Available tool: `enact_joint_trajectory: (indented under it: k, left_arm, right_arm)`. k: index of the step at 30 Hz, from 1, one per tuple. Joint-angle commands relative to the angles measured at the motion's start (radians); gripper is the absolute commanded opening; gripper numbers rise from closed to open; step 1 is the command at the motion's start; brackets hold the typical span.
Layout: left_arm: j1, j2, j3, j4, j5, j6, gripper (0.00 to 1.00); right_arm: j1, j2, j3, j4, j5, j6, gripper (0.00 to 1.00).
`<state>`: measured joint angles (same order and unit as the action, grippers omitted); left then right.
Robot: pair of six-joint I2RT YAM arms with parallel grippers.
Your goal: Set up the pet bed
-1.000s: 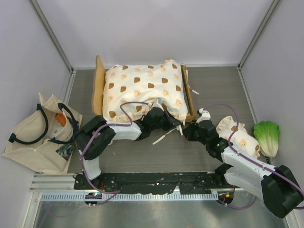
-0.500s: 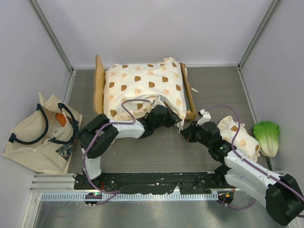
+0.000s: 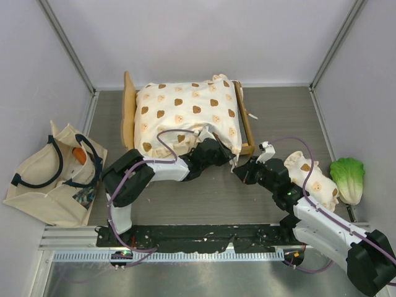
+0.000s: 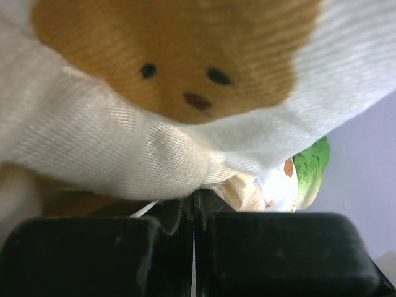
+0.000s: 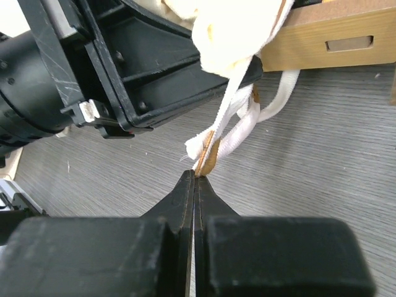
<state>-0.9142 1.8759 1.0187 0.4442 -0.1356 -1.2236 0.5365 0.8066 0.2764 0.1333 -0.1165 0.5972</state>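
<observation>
The pet bed (image 3: 129,111) stands toward the far edge of the table (image 3: 278,117), a little left of the middle, with its scalloped headboard on the left. The cream bear-print cushion (image 3: 185,114) lies on the frame and bulges over its near rail. The left pincer (image 4: 193,207) is tucked under the cushion's near right corner with its jaws closed. It seems to pinch a fold of the cushion fabric, though the wrist view is too close to be sure. Just beside it, off the bed's near right corner, the right pincer (image 5: 194,179) is closed on the very end of a white tie ribbon (image 5: 232,117) that hangs from the cushion.

A beige tote bag (image 3: 43,179) lies at the left edge. A small bear-print pillow (image 3: 312,179) and a green lettuce toy (image 3: 348,176) lie at the right edge.
</observation>
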Motion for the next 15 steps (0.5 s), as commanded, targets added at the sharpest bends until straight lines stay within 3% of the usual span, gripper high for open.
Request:
enact_joint_trajectory:
  k: [1, 9, 15]
  left_arm:
    - [0.008, -0.043, 0.011, -0.042, -0.165, 0.047, 0.0]
    - [-0.02, -0.046, 0.061, -0.139, -0.225, 0.091, 0.0]
    - [-0.04, -0.043, 0.107, -0.157, -0.179, 0.173, 0.0]
  right_arm:
    - [0.003, -0.033, 0.011, 0.058, -0.015, 0.039, 0.01]
    - [0.002, -0.035, -0.003, 0.097, -0.018, 0.087, 0.01]
    - [0.0, -0.012, 0.004, 0.1, -0.005, 0.084, 0.01]
